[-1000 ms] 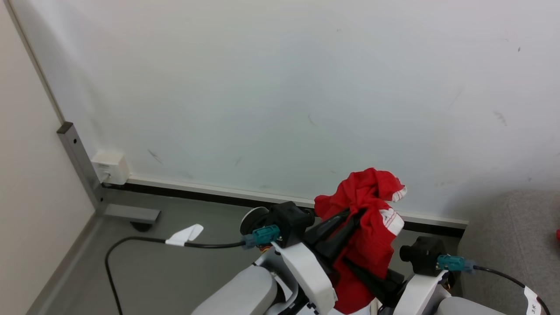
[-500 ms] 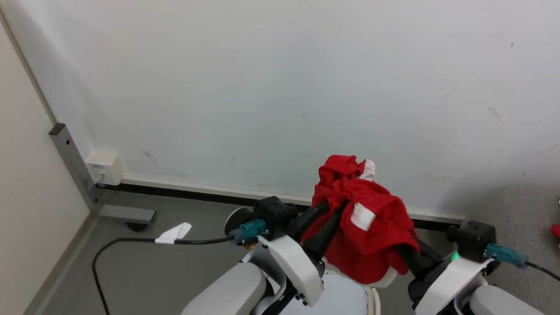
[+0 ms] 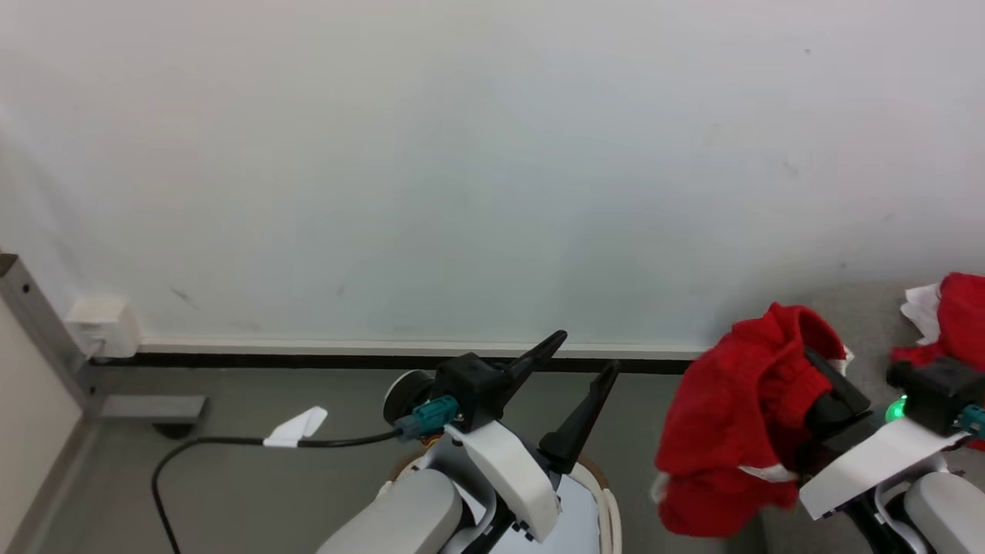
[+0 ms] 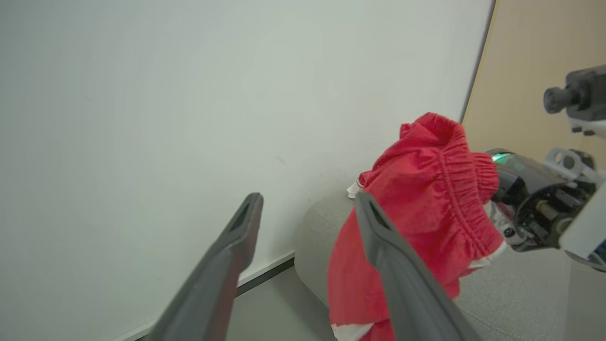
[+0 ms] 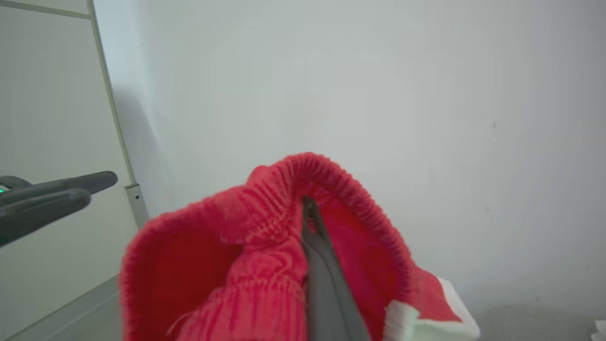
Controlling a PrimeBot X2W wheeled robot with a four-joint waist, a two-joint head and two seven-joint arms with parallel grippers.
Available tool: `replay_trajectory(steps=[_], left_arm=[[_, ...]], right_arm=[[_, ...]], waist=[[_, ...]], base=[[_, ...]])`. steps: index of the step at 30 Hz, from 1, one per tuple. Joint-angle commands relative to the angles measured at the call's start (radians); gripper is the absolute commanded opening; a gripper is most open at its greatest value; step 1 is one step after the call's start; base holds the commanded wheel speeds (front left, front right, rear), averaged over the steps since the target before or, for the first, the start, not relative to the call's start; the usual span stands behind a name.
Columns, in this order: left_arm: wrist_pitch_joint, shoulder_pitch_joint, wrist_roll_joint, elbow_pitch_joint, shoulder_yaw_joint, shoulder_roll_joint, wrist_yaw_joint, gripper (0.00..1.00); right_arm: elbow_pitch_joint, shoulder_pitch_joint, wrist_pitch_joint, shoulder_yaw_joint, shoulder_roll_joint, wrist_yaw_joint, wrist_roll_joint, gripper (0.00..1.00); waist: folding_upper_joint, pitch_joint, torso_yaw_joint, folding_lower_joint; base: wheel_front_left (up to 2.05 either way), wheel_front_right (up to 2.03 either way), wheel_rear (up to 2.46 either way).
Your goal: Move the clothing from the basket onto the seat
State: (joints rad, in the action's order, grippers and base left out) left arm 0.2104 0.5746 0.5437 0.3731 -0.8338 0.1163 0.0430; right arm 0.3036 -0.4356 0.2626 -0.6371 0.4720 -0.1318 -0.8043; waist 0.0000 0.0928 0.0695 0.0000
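A bright red piece of clothing (image 3: 731, 438) with white trim hangs bunched over my right gripper (image 3: 823, 373), which is shut on its elastic waistband (image 5: 284, 208); one dark finger (image 5: 322, 270) shows through the folds. It hangs just left of the grey seat (image 3: 869, 323), level with the seat's rounded end (image 4: 312, 232). More red clothing (image 3: 954, 315) lies on the seat at the far right. My left gripper (image 3: 585, 352) stands open with nothing in it, fingers (image 4: 246, 222) spread, left of the hanging clothing (image 4: 426, 189). A curved pale piece of the basket rim (image 3: 609, 512) shows under my left arm.
A pale wall (image 3: 462, 154) with a dark skirting runs close ahead. A black cable (image 3: 231, 442) with a white tag hangs from my left wrist camera over the grey floor at left, near a wall socket box (image 3: 104, 327) and a metal post (image 3: 31, 315).
My left gripper has opened and let go of the red clothing. The right gripper has carried it to the right, up to the seat. The camera has turned right as well.
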Motion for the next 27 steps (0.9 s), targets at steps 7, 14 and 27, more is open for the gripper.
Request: replay_trajectory(steps=[7,14,27], left_arm=[[0.032,-0.014,-0.023,-0.015,0.005,0.021,-0.001,1.00],[0.047,-0.032,-0.040,-0.015,0.018,0.042,-0.002,1.00],[0.053,-0.026,-0.071,0.007,0.014,0.033,0.016,1.00]], right_arm=[[-0.043,0.040,0.003,0.120,0.031,0.002,0.041,0.00],[-0.109,0.078,0.003,0.223,0.049,0.002,0.063,0.00],[-0.179,0.129,0.003,0.306,0.034,0.002,0.084,0.00]], waist=[[0.0000,-0.036,-0.176,0.0000],[0.0000,-0.077,-0.337,0.0000],[0.0000,-0.117,-0.534,0.0000]], base=[[0.00,0.00,0.00],[0.00,0.00,0.00],[0.00,0.00,0.00]])
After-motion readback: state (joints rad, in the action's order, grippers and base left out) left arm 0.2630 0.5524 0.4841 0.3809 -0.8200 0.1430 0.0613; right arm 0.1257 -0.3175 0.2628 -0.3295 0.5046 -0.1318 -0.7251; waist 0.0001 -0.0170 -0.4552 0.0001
